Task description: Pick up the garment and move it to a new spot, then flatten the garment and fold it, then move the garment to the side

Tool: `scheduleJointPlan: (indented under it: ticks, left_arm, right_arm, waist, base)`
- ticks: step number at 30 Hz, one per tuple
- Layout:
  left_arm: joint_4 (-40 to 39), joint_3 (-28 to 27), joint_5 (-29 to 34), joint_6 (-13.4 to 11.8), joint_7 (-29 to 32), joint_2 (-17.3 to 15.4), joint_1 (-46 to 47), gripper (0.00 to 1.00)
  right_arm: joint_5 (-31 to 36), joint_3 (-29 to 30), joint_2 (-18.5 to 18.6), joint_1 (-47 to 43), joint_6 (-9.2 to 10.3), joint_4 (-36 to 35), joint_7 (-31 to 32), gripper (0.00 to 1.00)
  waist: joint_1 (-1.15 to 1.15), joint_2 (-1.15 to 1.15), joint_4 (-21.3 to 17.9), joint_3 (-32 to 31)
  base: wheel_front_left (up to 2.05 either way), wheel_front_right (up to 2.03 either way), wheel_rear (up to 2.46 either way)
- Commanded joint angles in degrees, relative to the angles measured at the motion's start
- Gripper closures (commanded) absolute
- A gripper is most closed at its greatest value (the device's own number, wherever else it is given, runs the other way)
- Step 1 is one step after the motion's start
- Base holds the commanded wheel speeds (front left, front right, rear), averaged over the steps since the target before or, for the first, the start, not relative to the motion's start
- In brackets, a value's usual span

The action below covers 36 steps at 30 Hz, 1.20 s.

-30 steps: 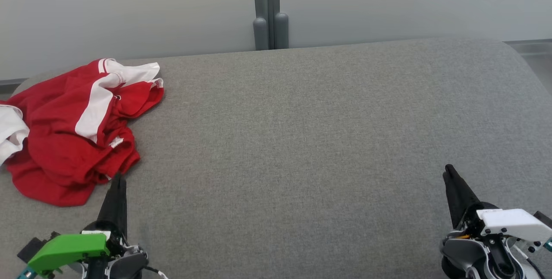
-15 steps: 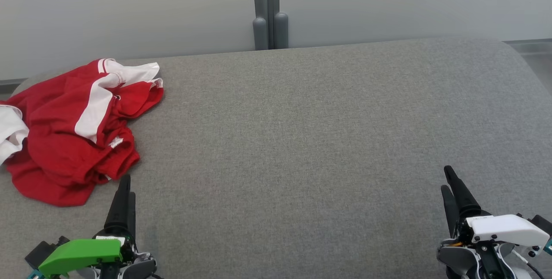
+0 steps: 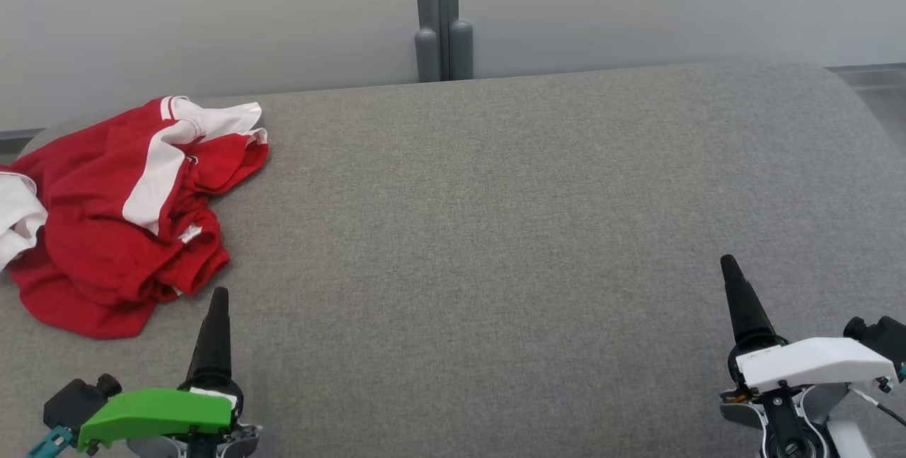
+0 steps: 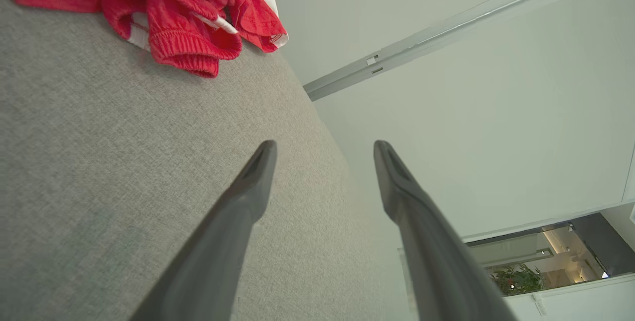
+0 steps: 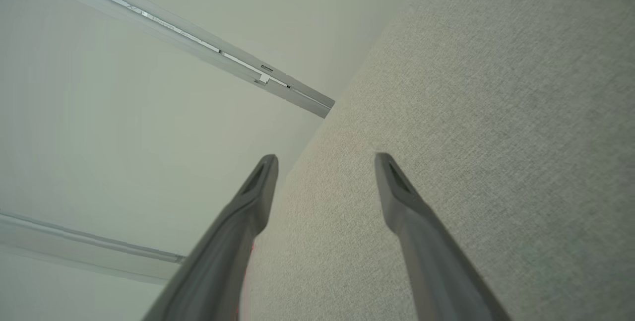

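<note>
A crumpled red garment with white stripes (image 3: 120,210) lies at the far left of the grey padded surface (image 3: 495,217); the left wrist view catches its hem (image 4: 178,23) at the top left. My left gripper (image 3: 218,296) hovers at the lower left, just below and right of the garment, not touching it. Its jaws stand apart in the left wrist view, with nothing between the fingers (image 4: 253,187). At the lower right, far from the garment, my right gripper (image 3: 729,267) is open too, its fingers (image 5: 258,187) spread over bare fabric.
A pale wall with a grey vertical post (image 3: 442,15) rises behind the surface's far edge. The surface rounds off at the right corner (image 3: 849,97). Bare grey fabric spans the middle and right.
The left gripper has turned and shifted slightly right, away from the garment's hem. The right gripper has rolled at the wrist. The garment has stayed put.
</note>
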<state>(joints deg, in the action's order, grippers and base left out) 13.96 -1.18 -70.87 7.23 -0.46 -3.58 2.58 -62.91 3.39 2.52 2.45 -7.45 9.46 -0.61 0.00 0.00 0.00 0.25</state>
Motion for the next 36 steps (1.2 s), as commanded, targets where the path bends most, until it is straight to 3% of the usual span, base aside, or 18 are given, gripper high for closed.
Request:
scheduleJointPlan:
  ticks: [1, 16, 36]
  left_arm:
    - [-0.9, 0.48, 3.12, 0.14, -0.62, -0.69, 0.26, 0.0]
    - [-1.58, 2.39, 21.98, 0.19, -3.78, -1.98, -0.71, 0.0]
    - [-2.43, 3.98, 37.7, 0.18, -7.11, -2.91, -1.76, 0.0]
  right_arm:
    - [3.61, -0.31, 0.68, 0.19, -0.02, -1.59, -0.65, 0.0]
    - [22.7, -2.36, 1.83, 0.11, -0.03, -0.98, -3.77, 0.0]
    - [35.52, -2.56, 2.63, -0.53, -0.03, 0.89, -7.07, 0.0]
  waist:
    - [0.0, 0.0, 0.03, 0.01]
    - [0.0, 0.0, 0.07, 0.22]
    - [0.0, 0.0, 0.64, 0.55]
  base:
    - [0.0, 0.0, 0.0]
    - [0.0, 0.0, 0.0]
    - [0.0, 0.0, 0.0]
